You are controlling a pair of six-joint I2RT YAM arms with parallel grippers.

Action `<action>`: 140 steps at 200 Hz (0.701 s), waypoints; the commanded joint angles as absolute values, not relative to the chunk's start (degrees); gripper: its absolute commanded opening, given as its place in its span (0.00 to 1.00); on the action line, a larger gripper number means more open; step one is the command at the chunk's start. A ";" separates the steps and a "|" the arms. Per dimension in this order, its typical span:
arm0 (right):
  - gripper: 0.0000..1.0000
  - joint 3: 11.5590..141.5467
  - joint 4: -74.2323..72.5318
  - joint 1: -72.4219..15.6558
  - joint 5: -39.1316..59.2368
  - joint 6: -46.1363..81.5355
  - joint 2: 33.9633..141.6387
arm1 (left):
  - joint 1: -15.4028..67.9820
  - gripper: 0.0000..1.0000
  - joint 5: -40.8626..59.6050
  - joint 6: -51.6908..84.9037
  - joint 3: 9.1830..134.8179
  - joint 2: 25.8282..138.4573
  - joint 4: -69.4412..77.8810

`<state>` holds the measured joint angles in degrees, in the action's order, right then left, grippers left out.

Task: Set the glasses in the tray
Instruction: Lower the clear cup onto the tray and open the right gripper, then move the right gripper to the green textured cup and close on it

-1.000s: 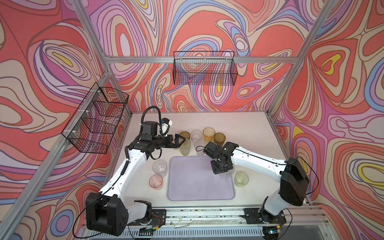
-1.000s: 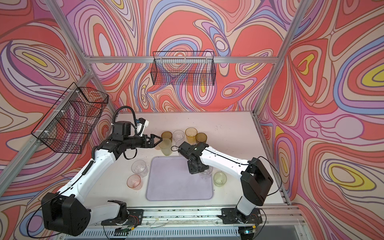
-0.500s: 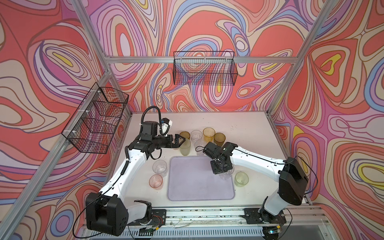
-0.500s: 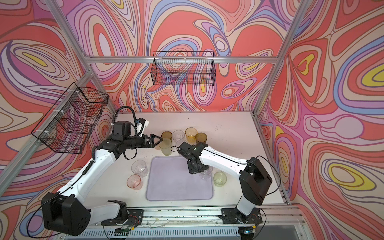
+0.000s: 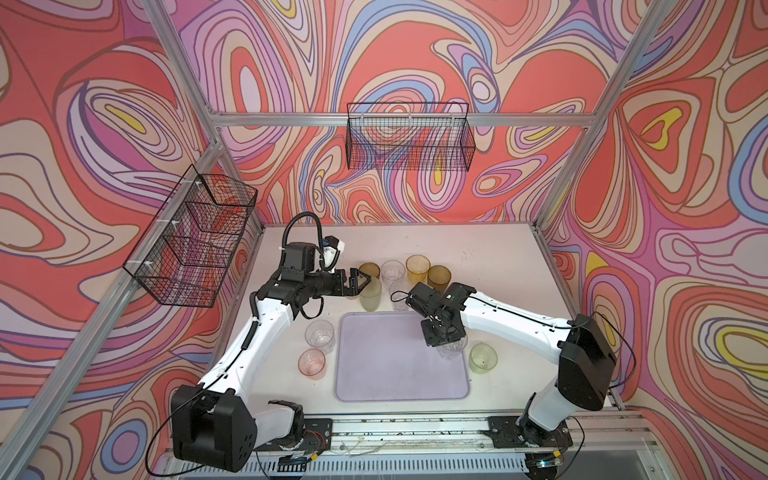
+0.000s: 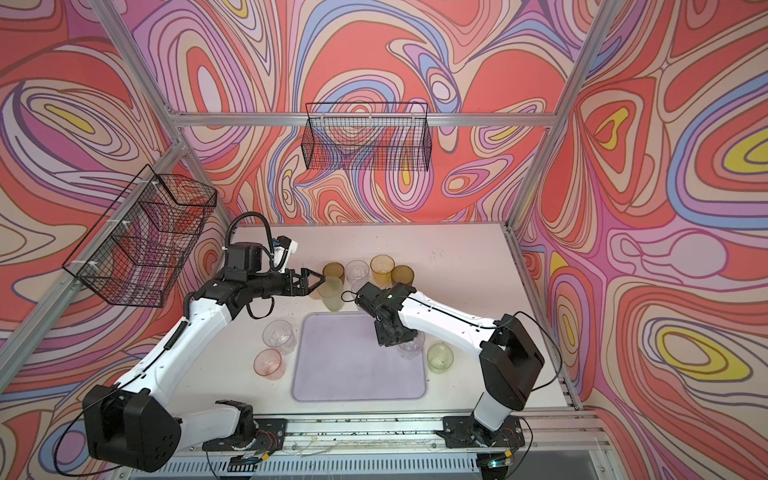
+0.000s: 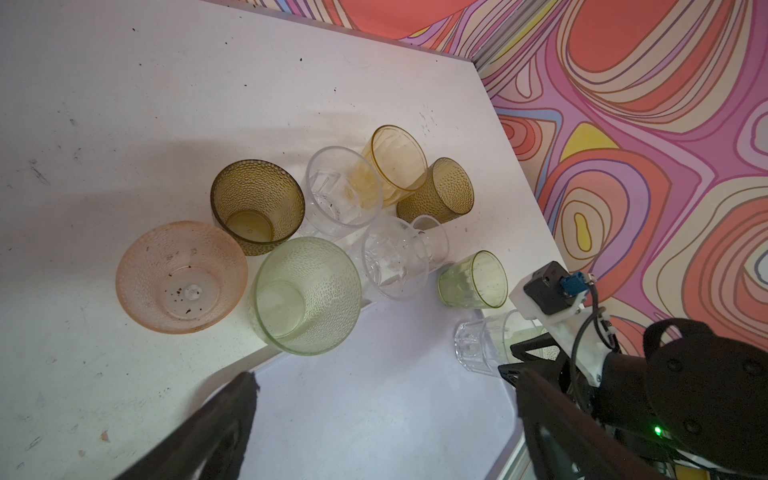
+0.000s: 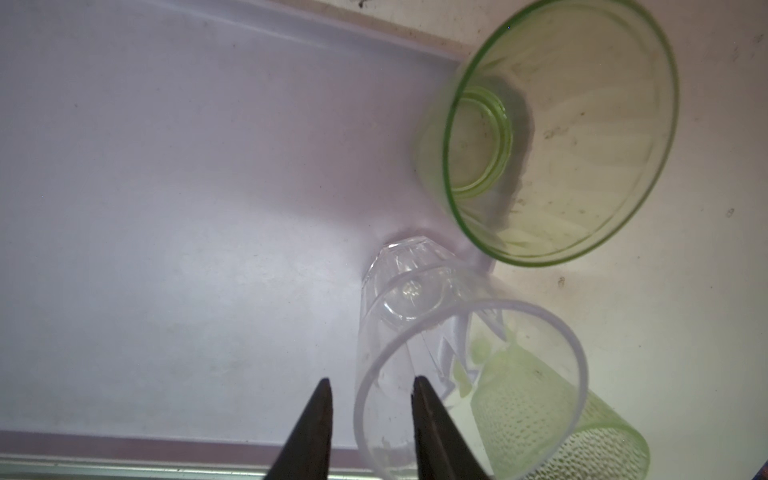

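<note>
The pale lilac tray [image 5: 395, 374] [image 6: 353, 374] lies at the front middle of the table. A clear glass [image 5: 454, 350] [image 8: 469, 374] stands upright inside the tray's right edge. My right gripper [image 5: 440, 338] [image 8: 372, 380] hangs over it, open, with one finger inside the rim, one outside, and a gap on both sides. My left gripper [image 5: 361, 282] [image 7: 384, 374] is wide open and empty beside the back cluster of glasses: pale green [image 7: 307, 295], pink [image 7: 180, 276], olive [image 7: 257, 208], amber [image 7: 395, 162] and clear ones [image 7: 345, 191].
A clear glass [image 5: 320, 332] and a pink one [image 5: 312, 362] stand left of the tray. A small green glass [image 5: 483, 357] stands just off its right rim. Black wire baskets hang on the left wall [image 5: 191, 245] and back wall [image 5: 409, 137].
My right gripper's jaws have parted and let go of the clear glass's rim. The glass stays standing in the tray. Neither arm has visibly shifted.
</note>
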<state>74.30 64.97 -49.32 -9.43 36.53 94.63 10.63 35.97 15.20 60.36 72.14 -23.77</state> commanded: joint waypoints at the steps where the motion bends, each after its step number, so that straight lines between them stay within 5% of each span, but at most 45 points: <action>1: 0.36 76.70 66.77 -49.71 -9.90 36.58 93.35 | 11.10 1.00 36.08 14.52 60.82 72.51 -23.29; 140: 0.42 74.35 79.37 -49.67 -9.54 41.55 79.00 | 11.16 1.00 35.07 13.80 61.32 72.25 -24.61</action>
<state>77.25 76.16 -49.32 -9.50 39.35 82.30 10.90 35.55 14.98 60.36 72.34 -23.86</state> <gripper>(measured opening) 0.415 0.999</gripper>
